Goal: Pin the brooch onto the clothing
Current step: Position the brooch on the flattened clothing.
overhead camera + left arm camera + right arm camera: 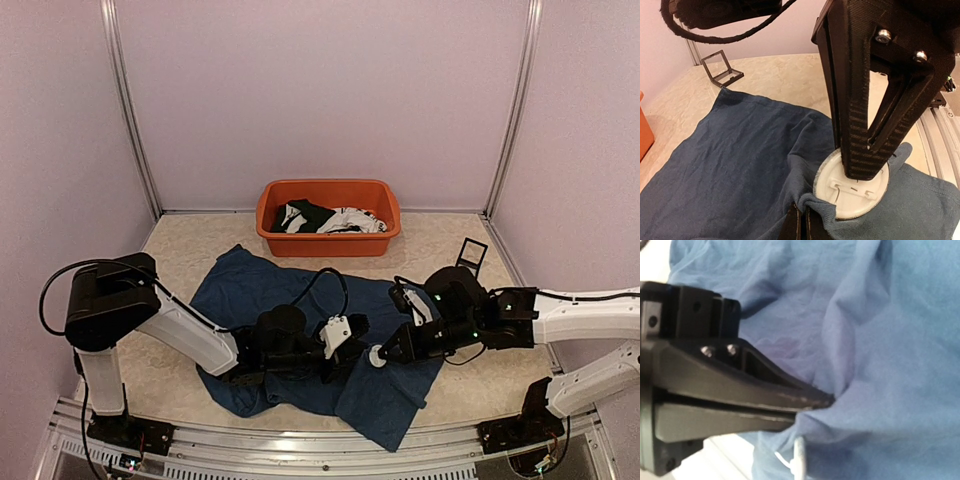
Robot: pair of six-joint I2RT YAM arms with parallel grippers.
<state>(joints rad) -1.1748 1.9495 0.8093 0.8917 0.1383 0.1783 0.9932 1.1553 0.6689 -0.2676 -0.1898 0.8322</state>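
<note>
The clothing (pixel 300 290), a dark navy T-shirt, lies spread and rumpled on the counter (pixel 190 250) in the top view, between the two arms. At the far side stands an orange tub (pixel 328 218) with black and white garments (pixel 325 218) in it. A small black frame (pixel 470 252) sits to its right, apart from the shirt. The left tool (pixel 352 360) and the right tool (pixel 388 352) meet over the near middle of the shirt. The white round brooch (pixel 377 357) is between them.

In the left wrist view, the left tool (pixel 801 220) is closed on a raised fold of the clothing (pixel 740 160) at the near edge of the picture. The right tool (pixel 860 172) comes down from above, clamped shut on the brooch (pixel 852 192). The brooch rests against the fabric just beside that fold. The frame (pixel 722 67) stands on the bare counter (pixel 790 75) beyond the shirt's edge.

In the right wrist view, the left tool (pixel 825 404) has its jaws together, tips pinching the creased clothing (pixel 890 340). A pale sliver (pixel 797 455) shows below them, too blurred to identify.
</note>
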